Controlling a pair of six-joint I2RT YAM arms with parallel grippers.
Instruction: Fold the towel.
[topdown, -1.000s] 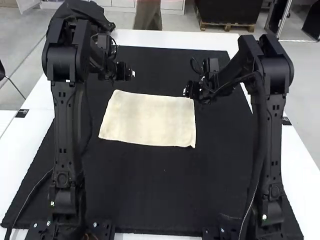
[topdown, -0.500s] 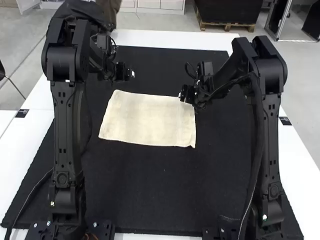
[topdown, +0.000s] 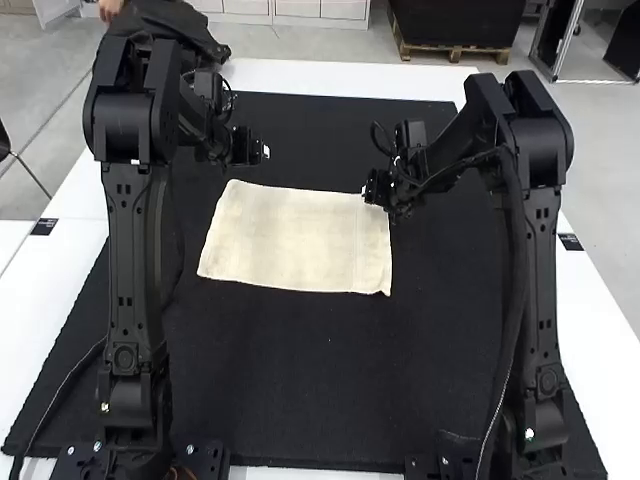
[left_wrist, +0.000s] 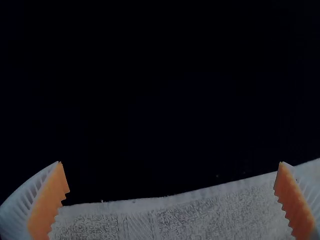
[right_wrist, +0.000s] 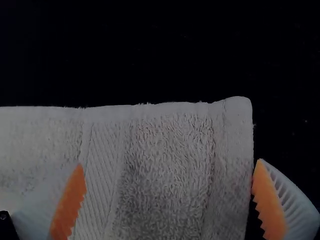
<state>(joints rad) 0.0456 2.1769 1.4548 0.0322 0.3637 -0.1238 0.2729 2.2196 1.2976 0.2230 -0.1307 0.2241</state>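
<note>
The cream towel (topdown: 300, 240) lies spread flat on the black mat, a rough rectangle with fairly straight edges. My left gripper (topdown: 264, 151) is above the mat just beyond the towel's far edge, left of its middle. At the far right corner region is my right gripper (topdown: 366, 192), over the far edge. In the left wrist view my left gripper (left_wrist: 170, 162) is open wide, the towel (left_wrist: 175, 220) edge running between its fingers. The right wrist view has my right gripper (right_wrist: 170, 162) open above the towel (right_wrist: 165, 165), a corner near one fingertip.
The black mat (topdown: 300, 390) covers most of the white table (topdown: 350, 77) and extends around the towel on all sides. Both arms' upright links stand to the left and right of the towel.
Over the last second my right gripper has shifted left and slightly nearer along the towel's far edge, then a touch back to the right. My left gripper and the towel have stayed put.
</note>
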